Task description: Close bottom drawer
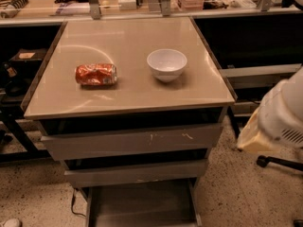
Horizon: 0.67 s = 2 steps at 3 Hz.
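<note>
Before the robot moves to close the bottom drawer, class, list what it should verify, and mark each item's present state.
1. The bottom drawer is pulled out and needs pushing: ok.
2. The drawer's front edge is visible: not ok, it is cut off at the bottom of the view.
3. The end effector is visible: ok, it shows at the right, apart from the cabinet.
4. The can lies on its side, back from the tabletop edges: ok.
5. The bowl is upright on the tabletop: ok.

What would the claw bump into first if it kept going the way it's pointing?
The claw hangs at the right, beside the cabinet, seemingly aimed down and left. It would probably meet the open bottom drawer first, at its right side, but depth is unclear, so maybe the floor.
</note>
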Each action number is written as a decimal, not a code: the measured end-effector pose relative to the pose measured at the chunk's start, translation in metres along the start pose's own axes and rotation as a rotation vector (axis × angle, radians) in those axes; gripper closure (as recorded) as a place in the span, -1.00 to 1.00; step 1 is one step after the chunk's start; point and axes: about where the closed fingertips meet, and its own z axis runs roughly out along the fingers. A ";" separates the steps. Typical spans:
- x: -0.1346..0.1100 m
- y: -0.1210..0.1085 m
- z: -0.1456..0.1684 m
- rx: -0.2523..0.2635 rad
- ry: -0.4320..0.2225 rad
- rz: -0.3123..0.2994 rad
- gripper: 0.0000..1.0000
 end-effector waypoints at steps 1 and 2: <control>0.020 0.039 0.064 -0.096 0.036 0.036 1.00; 0.029 0.052 0.078 -0.128 0.058 0.038 1.00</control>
